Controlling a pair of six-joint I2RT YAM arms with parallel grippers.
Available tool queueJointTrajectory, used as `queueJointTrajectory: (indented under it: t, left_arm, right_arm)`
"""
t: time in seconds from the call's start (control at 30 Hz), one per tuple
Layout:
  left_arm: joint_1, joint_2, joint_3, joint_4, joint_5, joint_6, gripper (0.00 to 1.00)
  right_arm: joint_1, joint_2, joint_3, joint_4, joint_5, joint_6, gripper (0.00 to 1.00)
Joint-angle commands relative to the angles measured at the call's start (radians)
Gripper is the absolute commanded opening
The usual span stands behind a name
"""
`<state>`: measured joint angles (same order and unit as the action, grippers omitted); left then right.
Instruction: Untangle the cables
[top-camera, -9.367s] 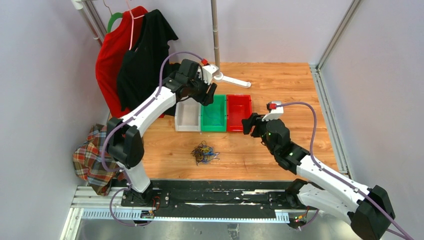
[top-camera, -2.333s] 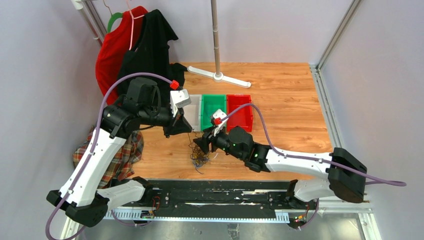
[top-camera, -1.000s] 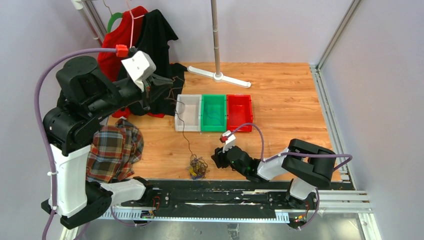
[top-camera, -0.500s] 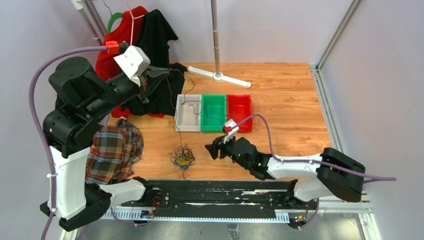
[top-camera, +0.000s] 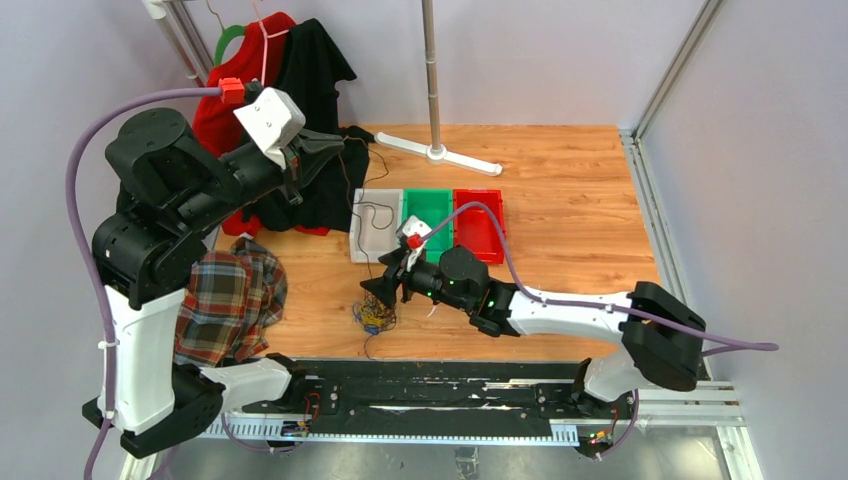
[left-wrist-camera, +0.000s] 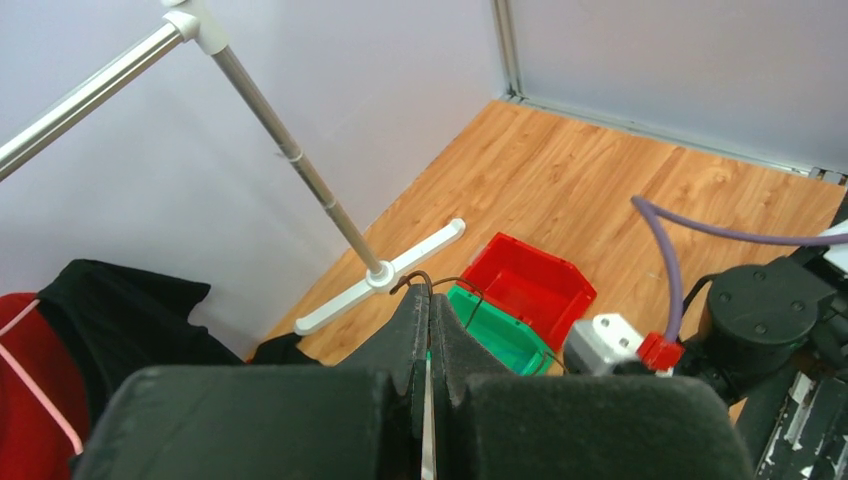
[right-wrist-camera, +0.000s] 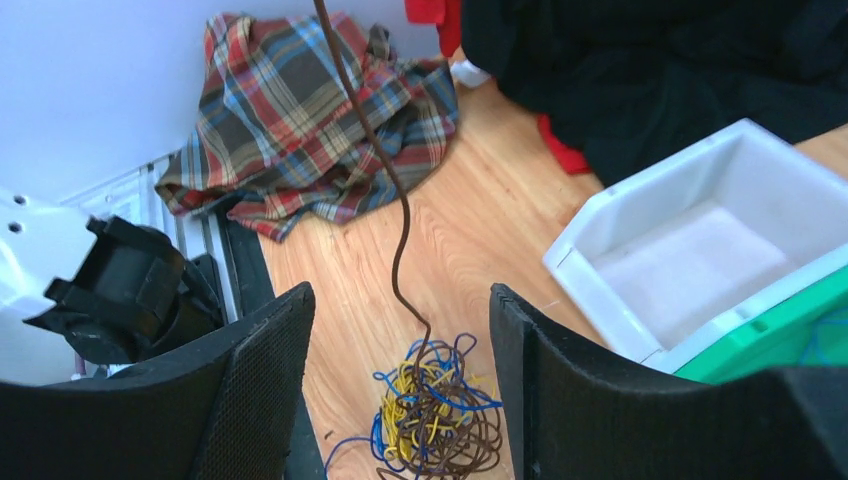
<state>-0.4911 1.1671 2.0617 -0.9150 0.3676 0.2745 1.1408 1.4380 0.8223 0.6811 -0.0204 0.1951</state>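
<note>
**One dark strand drawn high out of a knotted bunch of cables**

The left arm is raised well above the wooden worktop (top-camera: 580, 200). The left pincer (left-wrist-camera: 428, 300) is pressed together on a thin dark strand (right-wrist-camera: 395, 230), which runs down past the near corner of the white bin (top-camera: 375, 228). It ends in the bunch of cables (top-camera: 372, 316), a curly knot of dark, blue and yellow wire lying on the worktop near the front edge.

The right pincer (right-wrist-camera: 400, 300) hangs well above the knot. Its jaws are spread, with the strand passing between them, and they grip nothing.

Risks, as a judgement: nothing pins the bunch down, so more pull could lift the whole knot or cinch it tighter instead of freeing the strand. The thin wire might also slide out of the left pincer, or catch on the bin's rim.
</note>
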Motion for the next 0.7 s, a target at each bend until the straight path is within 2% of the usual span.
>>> queueJointTrajectory:
  t: [0.0, 0.13, 0.4, 0.53, 0.67]
  left_arm:
    - [0.000, 0.005, 0.031, 0.040, 0.021, -0.012, 0.00]
    - [0.000, 0.005, 0.033, 0.041, 0.034, -0.021, 0.00]
    - [0.000, 0.050, 0.156, 0.043, 0.038, -0.042, 0.00]
    - [0.000, 0.064, 0.205, 0.043, 0.027, -0.040, 0.01]
    - [0.000, 0.030, 0.168, 0.099, -0.002, -0.059, 0.00]
  right_arm:
    - [0.014, 0.053, 0.034, 0.022, -0.080, 0.001, 0.63]
    - [0.014, 0.121, 0.073, 0.018, -0.074, 0.036, 0.60]
    - [0.015, 0.343, 0.266, -0.146, -0.027, 0.085, 0.37]
    - [0.030, 0.376, 0.245, -0.201, 0.001, 0.057, 0.31]
    - [0.031, 0.380, 0.166, -0.192, 0.058, 0.037, 0.27]
